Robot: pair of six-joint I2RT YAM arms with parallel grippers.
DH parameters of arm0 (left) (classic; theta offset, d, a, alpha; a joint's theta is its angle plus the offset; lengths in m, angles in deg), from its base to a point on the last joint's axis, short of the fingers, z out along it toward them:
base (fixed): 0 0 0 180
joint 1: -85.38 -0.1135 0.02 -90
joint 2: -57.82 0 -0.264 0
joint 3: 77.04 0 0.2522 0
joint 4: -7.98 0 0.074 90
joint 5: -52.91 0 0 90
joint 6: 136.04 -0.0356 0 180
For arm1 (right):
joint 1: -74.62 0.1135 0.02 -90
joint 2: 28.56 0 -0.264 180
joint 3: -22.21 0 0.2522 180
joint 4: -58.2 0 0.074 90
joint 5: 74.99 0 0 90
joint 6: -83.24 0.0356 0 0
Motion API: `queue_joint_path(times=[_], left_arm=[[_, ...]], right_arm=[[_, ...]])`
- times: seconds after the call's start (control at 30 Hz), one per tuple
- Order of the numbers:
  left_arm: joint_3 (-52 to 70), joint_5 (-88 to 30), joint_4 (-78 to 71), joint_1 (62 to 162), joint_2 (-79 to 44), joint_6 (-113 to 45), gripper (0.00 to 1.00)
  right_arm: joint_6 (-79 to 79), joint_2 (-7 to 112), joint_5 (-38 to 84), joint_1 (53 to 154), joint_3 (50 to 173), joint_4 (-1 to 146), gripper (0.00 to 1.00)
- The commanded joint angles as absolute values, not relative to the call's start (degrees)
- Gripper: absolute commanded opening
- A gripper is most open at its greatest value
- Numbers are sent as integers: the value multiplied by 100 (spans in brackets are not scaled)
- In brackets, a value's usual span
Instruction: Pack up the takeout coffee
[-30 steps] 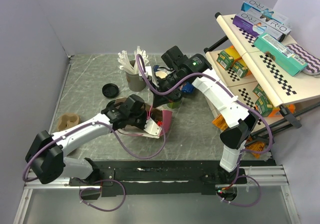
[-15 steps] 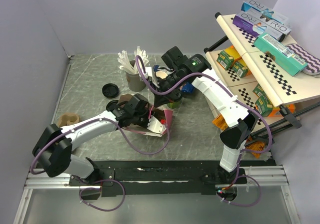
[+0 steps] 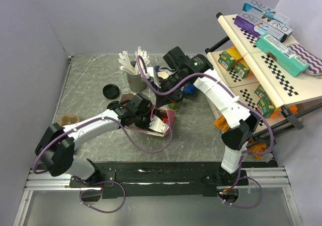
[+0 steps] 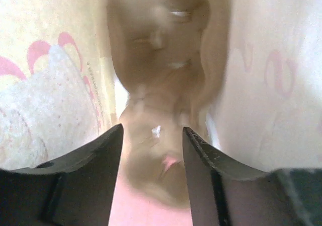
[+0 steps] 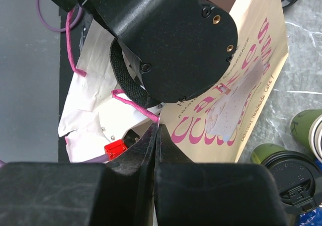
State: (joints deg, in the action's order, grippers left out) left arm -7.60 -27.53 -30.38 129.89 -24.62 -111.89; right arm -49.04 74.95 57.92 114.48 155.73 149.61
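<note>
- The paper bag (image 3: 164,119), cream with pink lettering and pink cord handles, stands upright on the grey worktop (image 3: 90,75), its mouth open upward.
- The left pincer (image 4: 151,145) is inside the bag. Its two dark fingers (image 4: 95,160) stand apart with a clear gap and nothing pinched between them.
- Past those fingers the left wrist view shows a brown, blurred shape deep in the bag. It may be a pulp cup carrier, but the blur leaves that unsure.
- The right pincer (image 5: 156,135) is pressed fully together at the bag's rim, where the paper edge and a pink handle cord meet its tips, so it pinches the bag's mouth.
- The takeout coffee (image 5: 287,178), green-sided with a black lid, stands upright on the worktop outside the bag, just beside its printed wall and beneath the right arm (image 3: 175,104).
- A second green cup (image 5: 307,125) stands close behind it.
- A loose black lid (image 3: 110,91) lies well to the left, near a cup of stirrers (image 3: 135,79).
</note>
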Motion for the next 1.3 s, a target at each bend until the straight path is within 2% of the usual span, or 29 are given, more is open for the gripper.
queue_joint_path(times=[0.0,0.1,0.4,0.6,1.07,1.27], left_arm=[[-527,-2795,-3312,13003,-2296,-10880,59],[-545,-2830,-3232,13003,-2216,-10792,64],[-290,-2777,-3539,12994,-2076,-10572,69],[-210,-2198,-3672,12880,-1804,-10414,79],[-202,-448,-3856,12353,-1109,-10080,81],[-272,25,-4146,12300,-1100,-9798,78]], right_arm=[[-4921,7269,6238,11505,15611,15335,0],[-4877,7261,6229,11497,15594,15300,0],[-4789,7296,6212,11383,15550,15247,0],[-4649,7331,6089,11356,15480,15142,0],[-4069,7419,5553,11321,15304,14703,0],[-3822,7454,5403,11329,15330,14518,0]])
